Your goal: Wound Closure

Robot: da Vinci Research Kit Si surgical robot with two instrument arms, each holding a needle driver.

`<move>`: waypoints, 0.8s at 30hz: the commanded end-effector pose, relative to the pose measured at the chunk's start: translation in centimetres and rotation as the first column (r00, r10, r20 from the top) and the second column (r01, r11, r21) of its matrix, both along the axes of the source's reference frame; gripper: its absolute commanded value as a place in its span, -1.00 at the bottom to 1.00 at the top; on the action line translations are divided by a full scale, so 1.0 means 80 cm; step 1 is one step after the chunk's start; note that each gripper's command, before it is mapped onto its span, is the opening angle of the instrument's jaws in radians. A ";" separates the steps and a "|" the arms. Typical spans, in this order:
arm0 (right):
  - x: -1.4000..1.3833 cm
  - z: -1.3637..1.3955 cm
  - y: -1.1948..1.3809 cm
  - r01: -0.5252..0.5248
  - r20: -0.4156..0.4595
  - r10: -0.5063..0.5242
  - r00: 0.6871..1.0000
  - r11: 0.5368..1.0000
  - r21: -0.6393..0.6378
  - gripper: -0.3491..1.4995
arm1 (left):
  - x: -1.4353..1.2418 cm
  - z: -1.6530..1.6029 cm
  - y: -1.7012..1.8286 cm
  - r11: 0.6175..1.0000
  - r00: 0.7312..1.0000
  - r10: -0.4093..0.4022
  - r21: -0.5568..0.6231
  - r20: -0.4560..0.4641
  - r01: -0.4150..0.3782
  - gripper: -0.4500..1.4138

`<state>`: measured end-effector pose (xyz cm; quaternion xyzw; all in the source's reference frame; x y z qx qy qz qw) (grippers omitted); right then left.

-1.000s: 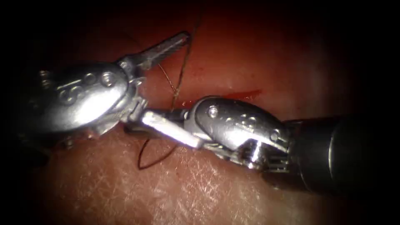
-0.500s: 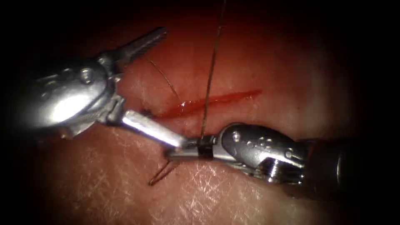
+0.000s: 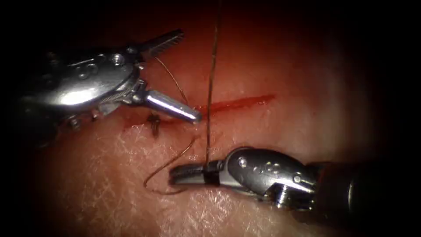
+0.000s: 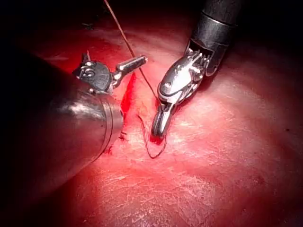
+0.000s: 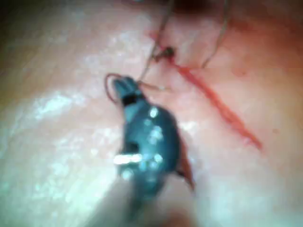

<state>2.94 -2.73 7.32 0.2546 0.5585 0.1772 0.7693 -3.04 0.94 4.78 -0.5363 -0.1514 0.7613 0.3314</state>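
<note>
The cut (image 3: 245, 102) runs as a red line across the tissue (image 3: 272, 131). A dark knot (image 3: 153, 121) sits at its left end. My right tool (image 3: 177, 172) lies below the cut, its jaws shut on the thread (image 3: 210, 87). From there the thread rises straight upward across the cut. A slack loop of thread (image 3: 162, 169) curls on the tissue beside the right tool's tip. My left tool (image 3: 189, 75) hovers over the cut's left end, jaws wide open and holding nothing. The right tool (image 4: 160, 130) and the knot (image 5: 166, 52) also show in the wrist views.
A thin tail of thread (image 3: 173, 79) lies between the left tool's open jaws, above the cut. Red fluid (image 3: 228, 105) lines the cut. Pale skin of the tissue (image 3: 131, 206) spreads below the tools.
The right tool has drawn down and away from the cut with the thread in its jaws, and the strand now stands straight. The left tool has pulled back up, still open.
</note>
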 end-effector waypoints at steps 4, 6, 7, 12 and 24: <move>0.0007 0.0016 -0.0007 0.000 0.000 0.000 1.000 1.000 -0.003 -1.00 | -0.0014 -0.0005 0.0000 1.000 1.000 -0.003 0.002 0.031 0.003 0.69; 0.0009 0.0016 -0.0009 0.000 0.000 0.000 1.000 1.000 -0.003 -1.00 | -0.0020 -0.0009 0.0003 1.000 0.999 -0.005 0.005 0.036 0.005 0.69; 0.0009 0.0015 -0.0009 0.000 0.000 0.000 1.000 1.000 -0.003 -1.00 | -0.0022 -0.0010 0.0005 1.000 0.999 -0.004 0.007 0.039 0.004 0.69; 0.0010 0.0015 -0.0010 0.000 0.000 0.000 1.000 1.000 -0.003 -1.00 | -0.0037 -0.0012 0.0017 1.000 0.998 -0.013 0.009 0.054 0.013 0.66; 0.0010 0.0019 -0.0018 0.009 0.003 -0.009 1.000 1.000 -0.008 -1.00 | -0.0027 -0.0027 0.0035 0.999 0.995 -0.040 0.012 0.088 0.039 0.55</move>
